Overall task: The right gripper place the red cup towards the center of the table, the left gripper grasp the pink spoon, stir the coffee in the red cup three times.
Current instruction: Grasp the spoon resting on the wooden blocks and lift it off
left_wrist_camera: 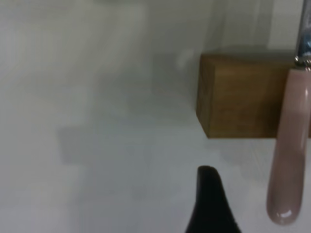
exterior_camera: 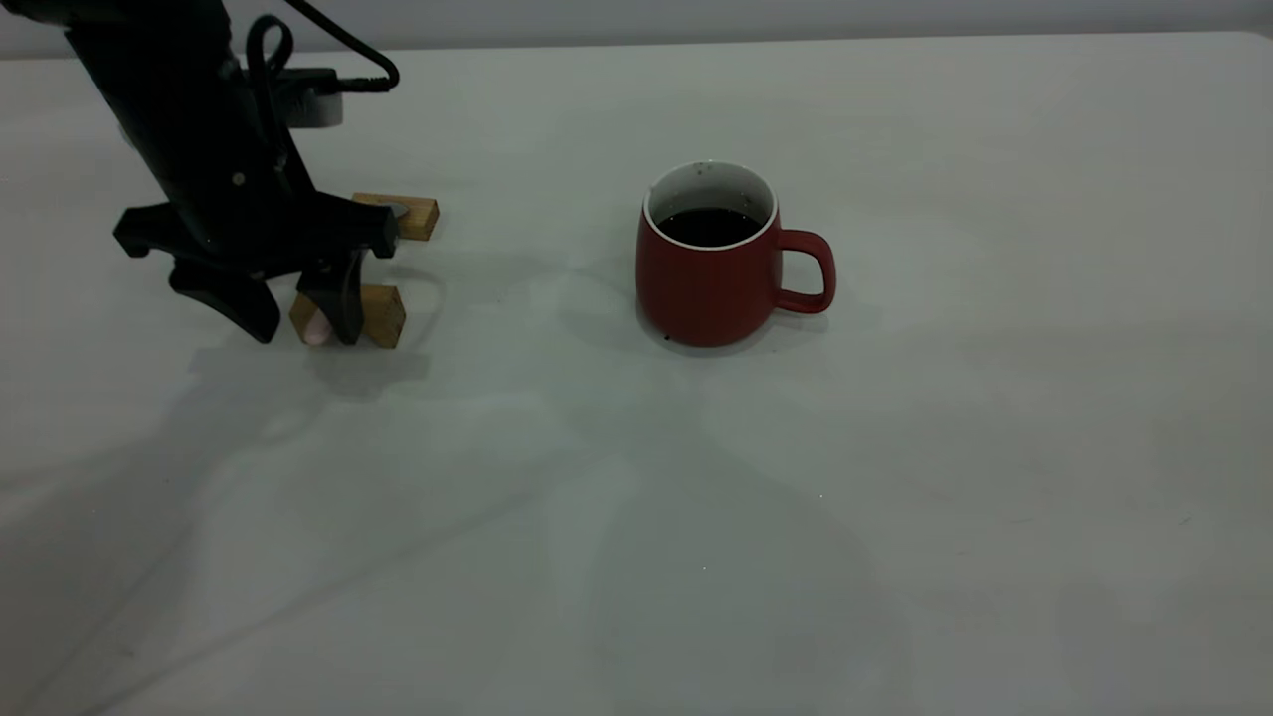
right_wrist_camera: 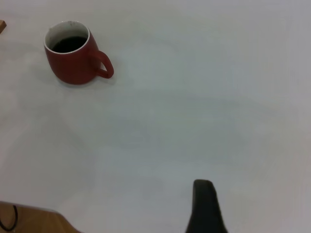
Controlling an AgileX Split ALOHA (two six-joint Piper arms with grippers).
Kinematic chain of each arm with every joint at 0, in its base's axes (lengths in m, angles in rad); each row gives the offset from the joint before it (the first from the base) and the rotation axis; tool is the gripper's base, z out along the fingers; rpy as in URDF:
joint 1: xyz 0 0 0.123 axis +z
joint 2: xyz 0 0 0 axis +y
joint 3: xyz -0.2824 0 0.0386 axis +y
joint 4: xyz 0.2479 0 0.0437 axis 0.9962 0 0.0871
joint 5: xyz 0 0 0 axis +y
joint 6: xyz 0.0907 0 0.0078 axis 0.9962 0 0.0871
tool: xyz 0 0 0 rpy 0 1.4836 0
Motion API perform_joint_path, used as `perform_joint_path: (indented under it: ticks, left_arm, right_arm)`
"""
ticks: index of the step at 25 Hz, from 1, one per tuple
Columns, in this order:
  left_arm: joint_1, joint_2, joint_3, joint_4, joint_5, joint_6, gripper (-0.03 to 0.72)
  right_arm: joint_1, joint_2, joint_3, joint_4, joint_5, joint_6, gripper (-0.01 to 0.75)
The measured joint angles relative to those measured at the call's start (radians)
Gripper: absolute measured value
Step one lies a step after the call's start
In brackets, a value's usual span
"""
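Observation:
The red cup stands upright near the middle of the table, handle to the right, with dark coffee inside. At the far left the pink spoon lies across two wooden blocks. My left gripper is open and low over it, its fingers on either side of the pink handle end. In the left wrist view the handle lies beside one finger, not touching. Of my right gripper only one finger shows, far from the cup, with bare table beside it.
The near wooden block and the far one hold the spoon off the table. The left arm's black body rises to the upper left. The block fills part of the left wrist view.

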Motion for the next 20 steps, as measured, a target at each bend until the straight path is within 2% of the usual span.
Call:
perform_joint_path:
  ticks: [6, 8, 11, 13, 14, 17, 20]
  left_arm:
    - [0.0, 0.024, 0.0, 0.0, -0.021, 0.01, 0.523]
    - [0.0, 0.024, 0.0, 0.0, -0.028, 0.018, 0.481]
    - [0.0, 0.024, 0.0, 0.0, -0.044, 0.021, 0.338]
    - [0.0, 0.024, 0.0, 0.0, -0.055, 0.021, 0.2]
    - [0.0, 0.024, 0.0, 0.0, -0.058, 0.021, 0.164]
    - [0.0, 0.024, 0.0, -0.002, -0.056, 0.01, 0.168]
    - [0.0, -0.003, -0.021, -0.054, 0.023, -0.034, 0.168]
  right_arm:
    - [0.0, 0.0, 0.0, 0.0, 0.0, 0.0, 0.587]
    - [0.0, 0.0, 0.0, 0.0, 0.0, 0.0, 0.587]
    - [0.0, 0.0, 0.0, 0.0, 0.0, 0.0, 0.587]
    - [0.0, 0.0, 0.0, 0.0, 0.0, 0.0, 0.587]
    - [0.0, 0.0, 0.0, 0.0, 0.0, 0.0, 0.587]
    - [0.0, 0.0, 0.0, 0.0, 0.0, 0.0, 0.587]
    - [0.0, 0.0, 0.0, 0.0, 0.0, 0.0, 0.587]
